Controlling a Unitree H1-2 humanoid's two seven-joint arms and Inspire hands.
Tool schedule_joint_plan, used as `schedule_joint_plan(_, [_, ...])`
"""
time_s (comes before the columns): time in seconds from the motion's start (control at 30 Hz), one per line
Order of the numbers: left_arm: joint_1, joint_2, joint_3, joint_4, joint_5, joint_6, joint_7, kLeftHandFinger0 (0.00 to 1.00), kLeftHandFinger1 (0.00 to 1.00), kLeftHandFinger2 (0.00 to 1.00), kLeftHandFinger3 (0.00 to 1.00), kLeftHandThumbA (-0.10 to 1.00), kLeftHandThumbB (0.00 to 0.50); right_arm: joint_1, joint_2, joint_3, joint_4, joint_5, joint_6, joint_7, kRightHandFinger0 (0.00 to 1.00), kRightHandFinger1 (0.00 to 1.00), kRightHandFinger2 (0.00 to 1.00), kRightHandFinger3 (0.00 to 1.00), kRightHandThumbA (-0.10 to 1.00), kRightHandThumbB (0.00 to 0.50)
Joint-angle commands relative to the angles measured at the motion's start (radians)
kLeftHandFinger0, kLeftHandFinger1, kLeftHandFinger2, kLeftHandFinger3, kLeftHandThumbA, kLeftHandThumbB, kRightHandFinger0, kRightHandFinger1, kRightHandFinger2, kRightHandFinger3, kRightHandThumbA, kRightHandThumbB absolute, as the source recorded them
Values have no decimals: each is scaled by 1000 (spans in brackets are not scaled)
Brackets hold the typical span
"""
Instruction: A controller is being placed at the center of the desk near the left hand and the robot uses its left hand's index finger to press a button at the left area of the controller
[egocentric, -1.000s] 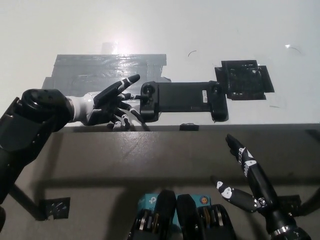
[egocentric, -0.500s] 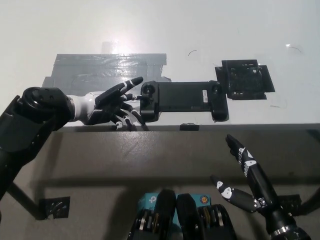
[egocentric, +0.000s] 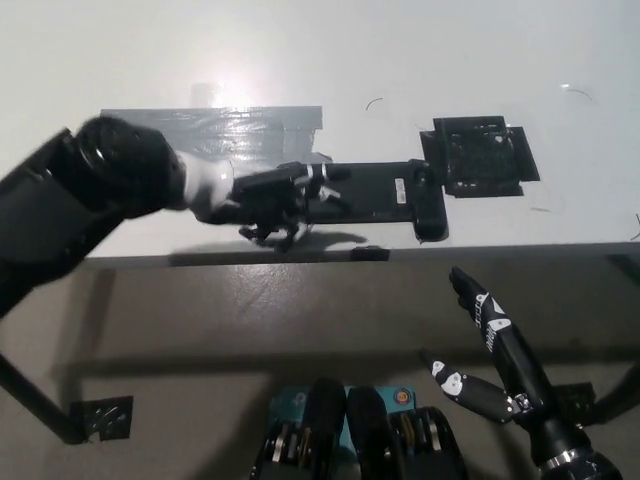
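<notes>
A single view is given, taken from the robot's head and aimed steeply down. The near edge of the white desk (egocentric: 420, 60) is crossed at mid-height, with the far part of its top filling the upper half. The floor is seen below. A moderate distance is kept.

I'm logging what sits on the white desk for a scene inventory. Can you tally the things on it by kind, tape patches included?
Controllers: 1, the black controller, with the left hand over its left end.
Grey tape patches: 1, the grey tape patch.
Black tape patches: 1, the black tape patch.
Total: 3.
The right hand rests below the desk edge, not counted.
</notes>
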Motion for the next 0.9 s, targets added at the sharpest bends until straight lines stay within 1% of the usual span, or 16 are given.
schedule_joint_plan(0.0, [-53, 93, 9, -79, -208, 16, 104, 30, 86, 292, 1000, 1000, 446, -24, -1, 2, -29, 12, 0, 16, 1000, 1000, 1000, 1000, 658, 254])
schedule_joint_plan(0.1, [-40, 132, 21, -155, -273, 16, 155, 31, 133, 354, 1000, 1000, 453, -26, -1, 1, -26, 10, -8, 13, 1000, 1000, 1000, 1000, 659, 253])
schedule_joint_plan(0.17, [-8, 155, 56, -229, -287, 16, 189, 46, 193, 435, 1000, 1000, 447, -21, -1, 2, -31, 8, -3, 13, 1000, 1000, 1000, 1000, 661, 253])
schedule_joint_plan(0.2, [53, 159, 129, -306, -267, 16, 201, 43, 215, 468, 1000, 1000, 397, -19, -1, 2, -30, 8, -2, 14, 1000, 1000, 1000, 1000, 664, 254])
schedule_joint_plan(0.23, [111, 161, 182, -371, -265, 16, 230, 48, 236, 484, 1000, 1000, 388, -16, -1, 3, -30, 10, -1, 15, 1000, 1000, 1000, 1000, 664, 254])
schedule_joint_plan(0.27, [132, 163, 196, -396, -269, 16, 246, 78, 267, 499, 1000, 1000, 386, -12, -2, 3, -32, 11, -1, 16, 1000, 1000, 1000, 1000, 665, 254])
schedule_joint_plan(0.3, [227, 165, 251, -516, -217, 16, 327, 236, 358, 529, 1000, 1000, 384, -8, 1, 6, -28, 10, -7, 16, 1000, 1000, 1000, 1000, 663, 251])
schedule_joint_plan(0.37, [358, 136, 324, -639, -147, 16, 413, 349, 366, 497, 1000, 1000, 373, 6, 2, 9, -27, 14, -13, 19, 1000, 1000, 1000, 1000, 650, 246])
schedule_joint_plan(0.43, [536, 61, 419, -750, -29, -6, 470, 472, 268, 371, 1000, 1000, 340, 23, 2, 14, -29, 13, -10, 21, 1000, 1000, 1000, 1000, 643, 250])
schedule_joint_plan(0.47, [568, 44, 435, -765, -12, -10, 474, 450, 211, 282, 1000, 1000, 327, 30, 1, 16, -30, 14, -11, 22, 1000, 1000, 1000, 1000, 642, 250])
schedule_joint_plan(0.5, [728, -8, 473, -819, -7, -58, 516, 632, 552, 633, 1000, 1000, 306, 47, 7, 21, -30, 10, -13, 20, 1000, 1000, 1000, 1000, 653, 263])
schedule_joint_plan(0.53, [765, -21, 480, -824, 6, -78, 518, 758, 705, 775, 1000, 1000, 320, 52, 8, 23, -28, 9, -17, 19, 1000, 1000, 1000, 1000, 654, 259])
schedule_joint_plan(0.57, [857, -53, 492, -830, 43, -131, 524, 933, 889, 940, 1000, 1000, 328, 67, 9, 27, -25, 9, -26, 20, 1000, 1000, 1000, 1000, 654, 259])
schedule_joint_plan(0.6, [908, -74, 500, -830, 63, -158, 527, 1000, 1000, 1000, 1000, 1000, 326, 74, 10, 29, -24, 8, -30, 20, 1000, 1000, 1000, 1000, 655, 258])
schedule_joint_plan(0.8, [1167, -218, 548, -757, 205, -334, 548, 1000, 1000, 1000, 1000, 1000, 365, 149, 10, 35, -31, 21, -44, 21, 1000, 1000, 1000, 1000, 649, 246])
schedule_joint_plan(0.87, [1222, -265, 581, -688, 244, -410, 555, 1000, 1000, 1000, 1000, 1000, 360, 180, 12, 38, -28, 20, -57, 19, 1000, 1000, 1000, 1000, 653, 244])
